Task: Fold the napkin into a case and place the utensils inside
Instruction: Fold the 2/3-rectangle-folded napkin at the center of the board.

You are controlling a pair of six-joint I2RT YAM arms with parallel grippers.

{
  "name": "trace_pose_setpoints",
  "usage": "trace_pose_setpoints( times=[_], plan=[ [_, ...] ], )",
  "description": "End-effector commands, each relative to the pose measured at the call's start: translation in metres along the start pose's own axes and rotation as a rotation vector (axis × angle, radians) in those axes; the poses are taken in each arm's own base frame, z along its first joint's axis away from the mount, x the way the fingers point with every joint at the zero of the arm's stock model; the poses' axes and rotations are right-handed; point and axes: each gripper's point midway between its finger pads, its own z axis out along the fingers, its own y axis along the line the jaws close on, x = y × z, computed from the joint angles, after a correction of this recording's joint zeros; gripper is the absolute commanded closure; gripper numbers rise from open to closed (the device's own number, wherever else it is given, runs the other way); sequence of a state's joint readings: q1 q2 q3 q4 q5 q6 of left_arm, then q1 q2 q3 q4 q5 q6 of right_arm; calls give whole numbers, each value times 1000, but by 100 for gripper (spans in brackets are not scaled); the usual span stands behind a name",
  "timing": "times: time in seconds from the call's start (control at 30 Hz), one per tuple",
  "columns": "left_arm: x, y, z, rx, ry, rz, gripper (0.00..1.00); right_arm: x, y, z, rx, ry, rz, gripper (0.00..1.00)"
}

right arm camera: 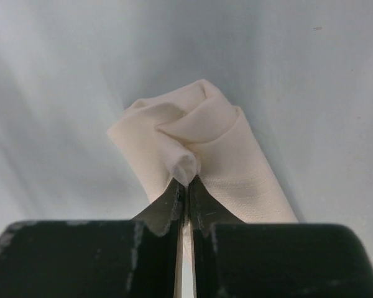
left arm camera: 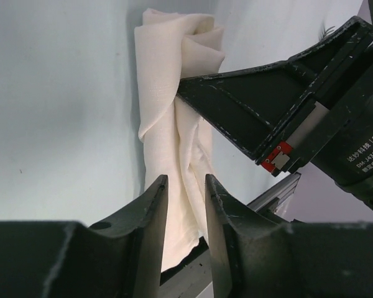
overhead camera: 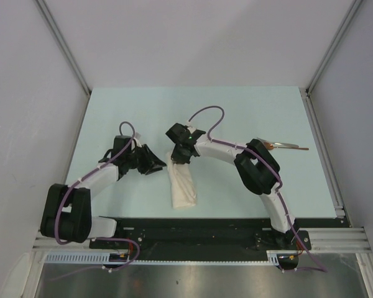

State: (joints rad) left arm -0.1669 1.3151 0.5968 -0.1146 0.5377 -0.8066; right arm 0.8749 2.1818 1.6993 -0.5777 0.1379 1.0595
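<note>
**Top view.** The napkin (overhead camera: 184, 189) lies at the centre of the table (overhead camera: 248, 112), folded into a narrow strip that runs from mid-frame toward the lower edge. The right gripper (overhead camera: 179, 155) is set on its upper end. The left gripper (overhead camera: 156, 164) is just left of that end. The spoon (overhead camera: 287, 146) is seen at the right of the frame, well apart from the napkin and partly hidden by the right arm.

**Left wrist view.** The napkin (left arm camera: 168, 81) runs from upper centre down to the fingers at the bottom edge. The jaws of the left gripper (left arm camera: 185, 181) are narrowly apart. Cloth is visible through the gap, but no pinch is seen. The right gripper enters from the right, its tip touching the napkin at mid-frame.

**Right wrist view.** The jaws of the right gripper (right arm camera: 186, 183) are closed almost fully on a small tuck of cloth at frame centre. Loose rolled layers are seen above it.

**Handling.** The napkin is judged light, soft and limp. Its layers can be expected to slide and spring open once released, so all plies should be taken together at a folded edge near an end. The spoon is judged stiff, thin and smooth, and is best taken across its handle.
</note>
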Motion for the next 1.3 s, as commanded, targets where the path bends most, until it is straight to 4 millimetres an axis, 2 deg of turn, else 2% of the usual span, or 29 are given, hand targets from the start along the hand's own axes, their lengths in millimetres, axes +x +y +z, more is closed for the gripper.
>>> trace_pose_setpoints(
  times=[0.0,0.23,0.33,0.47,0.57,0.67,0.77,0.9,1.03,1.27],
  plan=[
    [-12,-11,3,36,6,51,64,-9,20,-15,-97,8,112,94],
    [-1,-6,16,3,51,76,59,-12,14,-15,-94,7,222,93],
    [6,-8,23,-19,83,116,55,-9,18,-13,-100,26,260,93],
    [12,-8,27,-31,100,151,49,-8,23,-17,-103,19,315,92],
    [11,-4,25,-48,74,160,42,-9,16,-17,-70,8,377,94],
    [8,-3,26,-70,68,193,41,-4,18,-14,-87,32,411,95],
    [13,7,32,-106,107,187,40,-1,28,-16,-117,42,427,95],
    [26,4,41,-79,168,175,39,-1,33,-18,-118,39,433,95],
    [20,-3,43,-63,144,207,39,1,29,-16,-114,52,434,95],
    [16,3,55,-131,166,173,41,3,33,-17,-129,54,413,92]
  ],
)
